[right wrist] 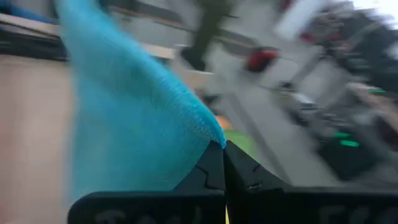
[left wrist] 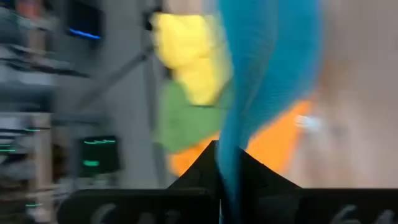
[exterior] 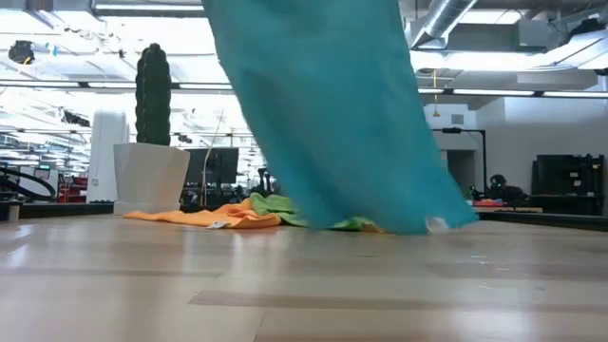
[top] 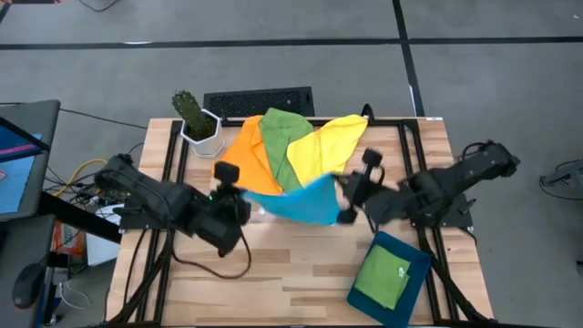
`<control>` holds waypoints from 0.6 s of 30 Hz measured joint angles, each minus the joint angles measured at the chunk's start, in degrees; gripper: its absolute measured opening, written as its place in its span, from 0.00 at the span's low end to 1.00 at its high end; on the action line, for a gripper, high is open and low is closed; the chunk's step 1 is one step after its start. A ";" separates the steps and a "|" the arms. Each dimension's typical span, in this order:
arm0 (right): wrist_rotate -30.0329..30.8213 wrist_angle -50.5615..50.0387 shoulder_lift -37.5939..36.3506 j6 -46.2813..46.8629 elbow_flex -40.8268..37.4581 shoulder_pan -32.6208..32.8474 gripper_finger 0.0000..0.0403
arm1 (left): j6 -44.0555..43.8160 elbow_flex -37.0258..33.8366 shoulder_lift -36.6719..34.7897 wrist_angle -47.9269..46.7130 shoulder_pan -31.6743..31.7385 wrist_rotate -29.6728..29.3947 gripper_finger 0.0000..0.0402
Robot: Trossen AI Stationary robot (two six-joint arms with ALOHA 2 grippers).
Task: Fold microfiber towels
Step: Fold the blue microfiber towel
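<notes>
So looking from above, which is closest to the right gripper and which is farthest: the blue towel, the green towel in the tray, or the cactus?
1. Blue towel: pinched in the right gripper, mid-table.
2. Folded green towel: in the teal tray, at the table's near right corner.
3. Potted cactus: farthest, at the far left corner.

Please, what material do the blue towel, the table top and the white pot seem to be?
Blue towel: soft woven or knitted cloth, matte; it drapes and shows a fine ribbed texture.
Table top: probably light wood, smooth; plank lines show.
White pot: hard, smooth, perhaps ceramic or plastic.
</notes>
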 joint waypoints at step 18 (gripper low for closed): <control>0.49 13.79 -2.49 -21.17 0.00 -20.40 0.02 | 25.84 -0.11 -5.58 12.34 31.43 -11.38 0.00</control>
